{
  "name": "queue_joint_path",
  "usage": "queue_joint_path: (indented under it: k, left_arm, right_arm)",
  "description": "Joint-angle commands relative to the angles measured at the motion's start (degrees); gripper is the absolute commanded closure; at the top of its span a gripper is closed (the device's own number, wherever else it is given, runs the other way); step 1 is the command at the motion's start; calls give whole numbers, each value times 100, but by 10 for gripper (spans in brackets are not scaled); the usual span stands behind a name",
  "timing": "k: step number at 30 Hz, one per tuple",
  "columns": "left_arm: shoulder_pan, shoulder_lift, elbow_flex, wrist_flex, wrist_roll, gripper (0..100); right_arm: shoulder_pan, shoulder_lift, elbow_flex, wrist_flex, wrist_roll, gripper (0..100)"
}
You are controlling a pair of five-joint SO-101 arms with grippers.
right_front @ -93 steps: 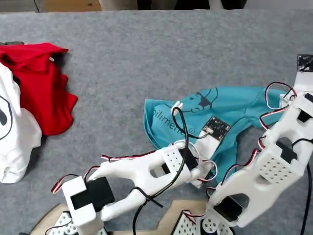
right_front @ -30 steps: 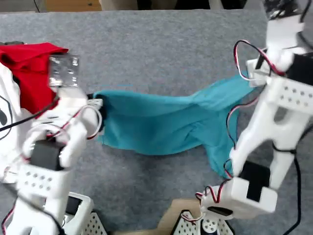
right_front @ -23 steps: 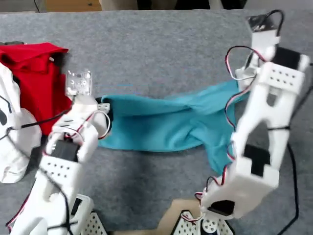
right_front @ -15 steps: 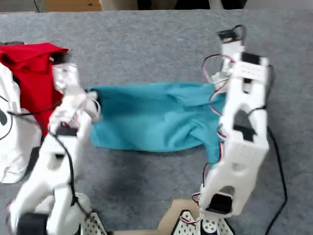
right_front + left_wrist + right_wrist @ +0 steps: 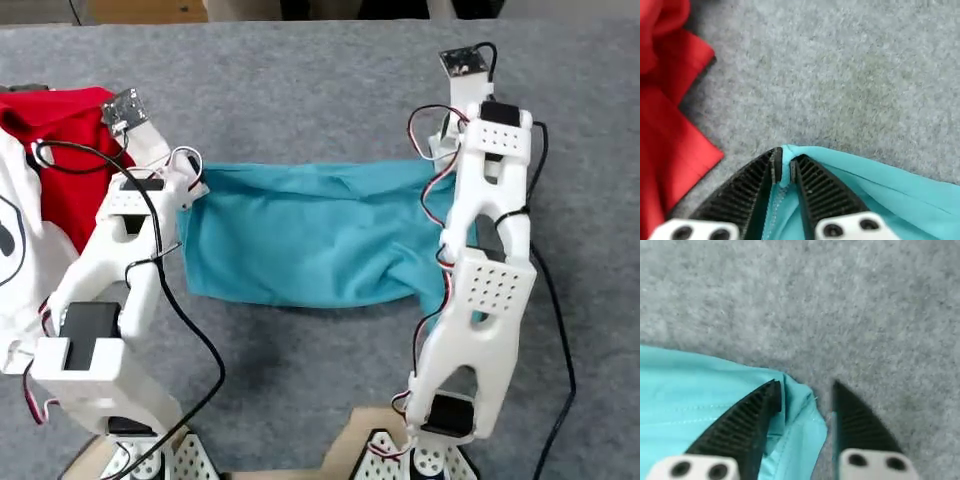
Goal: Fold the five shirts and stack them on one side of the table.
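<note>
Grip first: our left hand (image 5: 784, 156) is pressed together on the very tip of 1 corner of the teal shirt (image 5: 310, 235), at the left end of the cloth in the high view. Our right hand (image 5: 805, 386) stands spread at the opposite corner, at the right end. That corner lies loose between its fingers and is not pinched. The shirt is laid out as a wide band across the middle of the bench (image 5: 300, 80), with a rumpled flap at its lower right.

We judge 3 risks. With only 1 corner held, any pull from the left would drag the cloth askew and bunch it. The left pinch takes so little fabric that it could slip free. The red shirt (image 5: 60, 150) lies just beside the left hand, at the left of the frame, touching the white shirt (image 5: 15, 260) at the left edge, and a sweep that way could snag it.

We see nothing serving as a container: all 3 shirts lie directly on the bench.
</note>
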Motion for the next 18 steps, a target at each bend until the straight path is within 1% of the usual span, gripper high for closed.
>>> queue_joint_path:
  k: [1, 3, 6, 9, 12, 16, 18]
  left_arm:
    - [-70, -48, -237, -70, 53, 981]
    - [-44, -48, -229, -70, 53, 981]
    - [-44, -48, -229, -70, 53, 981]
    - [-35, -48, -229, -70, 53, 981]
    - [-35, -48, -220, -70, 53, 981]
    - [-35, -48, -220, -44, 53, 981]
    - [-35, -48, -220, -44, 53, 981]
  right_arm:
    - [66, -207, -382, 299, 176, 764]
    - [48, -312, -488, 484, 281, 776]
    - [22, -488, -637, 756, 659, 777]
    - [84, -796, -1077, 1345, 1327, 777]
    - [215, -1156, -1754, 2048, 2145, 777]
    - [180, -1253, -2185, 2637, 3886, 777]
    - [119, -1244, -2079, 2787, 4527, 777]
